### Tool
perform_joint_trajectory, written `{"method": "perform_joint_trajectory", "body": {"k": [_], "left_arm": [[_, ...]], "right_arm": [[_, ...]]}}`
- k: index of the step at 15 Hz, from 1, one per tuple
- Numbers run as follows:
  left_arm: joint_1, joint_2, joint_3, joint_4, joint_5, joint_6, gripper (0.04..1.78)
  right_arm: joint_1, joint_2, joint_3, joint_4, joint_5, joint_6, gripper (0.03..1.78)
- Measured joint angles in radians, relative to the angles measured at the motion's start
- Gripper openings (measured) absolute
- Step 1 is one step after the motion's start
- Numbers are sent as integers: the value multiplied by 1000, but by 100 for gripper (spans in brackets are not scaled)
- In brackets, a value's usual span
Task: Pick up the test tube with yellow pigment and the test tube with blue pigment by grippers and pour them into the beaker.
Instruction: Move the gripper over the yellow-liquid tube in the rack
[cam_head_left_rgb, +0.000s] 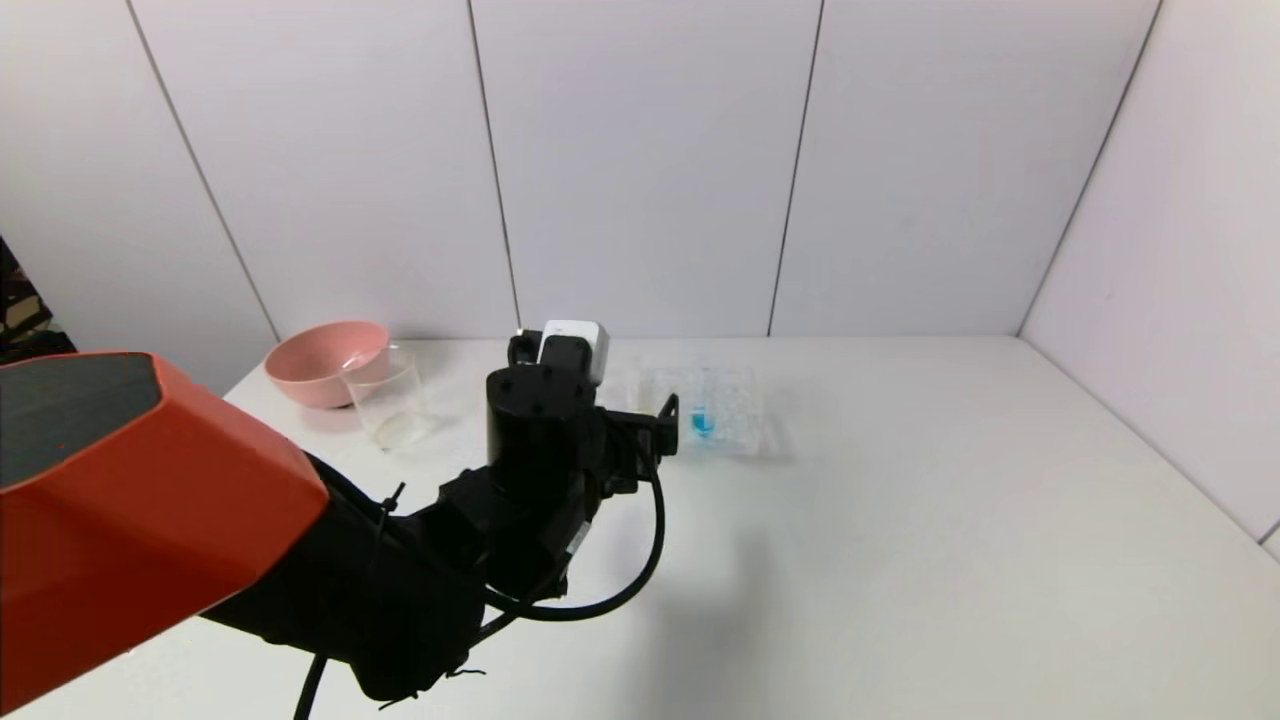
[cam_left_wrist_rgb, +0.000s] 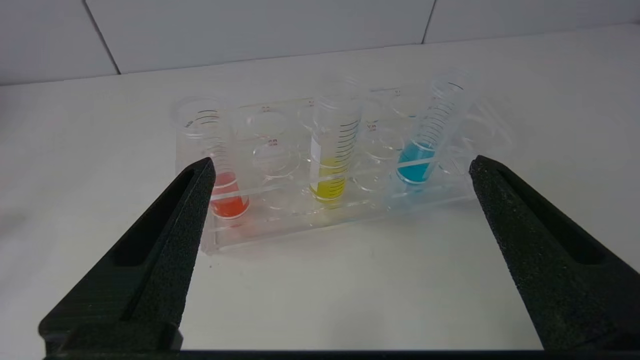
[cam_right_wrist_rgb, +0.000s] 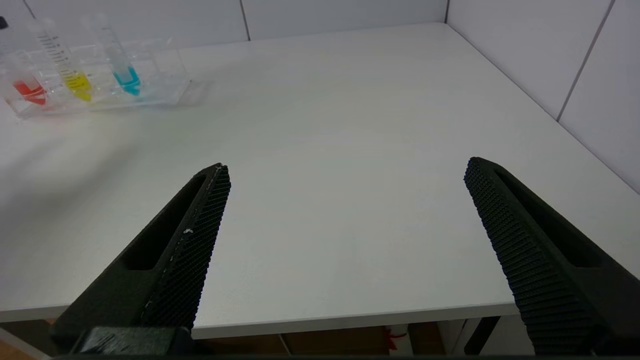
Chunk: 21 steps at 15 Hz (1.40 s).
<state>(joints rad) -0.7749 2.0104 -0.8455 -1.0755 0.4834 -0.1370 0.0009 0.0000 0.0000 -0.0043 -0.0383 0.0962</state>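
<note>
Both grippers gape empty, left gripper (cam_left_wrist_rgb: 340, 170) facing the racked test tube with yellow pigment (cam_left_wrist_rgb: 331, 160), right gripper (cam_right_wrist_rgb: 345, 172) raised above the table (cam_right_wrist_rgb: 350, 150) edge.

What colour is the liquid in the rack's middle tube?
Yellow: the middle tube in the rack, clearest in the left wrist view.

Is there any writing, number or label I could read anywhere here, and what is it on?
Nothing can be read for certain.
Test tube with yellow pigment: black graduation lines, no legible numbers.
Test tube with blue pigment: graduation lines only.
Red-liquid tube: graduation lines and a tiny mark at its rim, too blurred to read.
Clear tube rack: small dark marks beside the holes, too small to read.
</note>
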Motion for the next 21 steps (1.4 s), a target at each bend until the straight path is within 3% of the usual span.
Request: {"method": "perform_joint_trajectory", "body": {"k": [3,21], "left_arm": [[5,60,-18,-58,1,37,178],[95,272,-286,-35,-18,86,177]], "right_arm": [[0,0,0,0,0,0,171],[0,0,0,0,0,0,171]]}}
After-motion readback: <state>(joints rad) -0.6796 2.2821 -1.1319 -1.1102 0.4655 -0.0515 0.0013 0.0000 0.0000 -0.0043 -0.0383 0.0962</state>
